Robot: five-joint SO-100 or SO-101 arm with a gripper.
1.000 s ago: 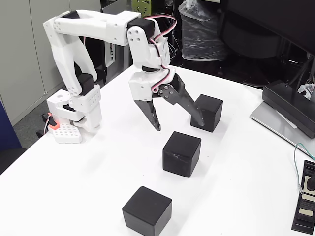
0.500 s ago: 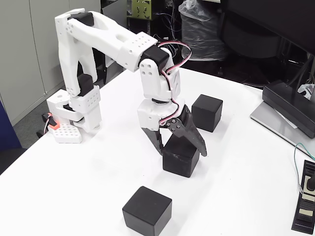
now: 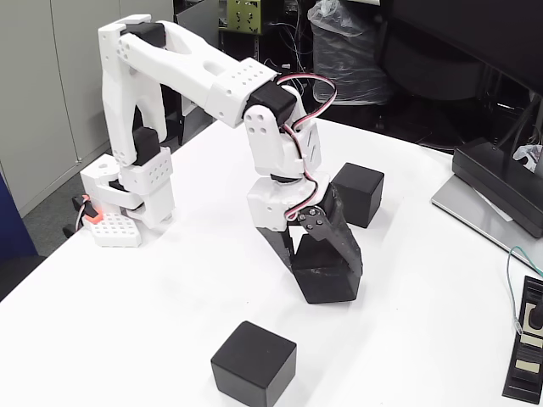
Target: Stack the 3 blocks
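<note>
Black and matte, three cubes sit on a white bench (image 3: 170, 280) in the fixed view. The middle matte black cube (image 3: 325, 275) lies near the bench's centre, tilted slightly, with the gripper (image 3: 318, 270) of the white printed arm (image 3: 195, 72) lowered over it. Its dark fingers (image 3: 344, 246) stand one on each side of this cube, pressed against its side faces, so they grip it; the cube's base looks to be on the bench or barely off it, and I cannot tell which.

A second matte black cube (image 3: 357, 194) stands just behind the gripper, toward the far edge of the bench, close to the arm's wrist but apart from the held cube. A third matte black cube (image 3: 254, 363) rests near the front edge, well apart from the other two, with bare white surface all round it.

Open room lies to the left of the cubes, between them and the arm's base (image 3: 127, 199) at the left edge. At the right edge, a grey flat device (image 3: 484, 208) lies on the bench top, and a flat black device with a white label (image 3: 527, 343) lies at the front right corner, both clear of the cubes.
</note>
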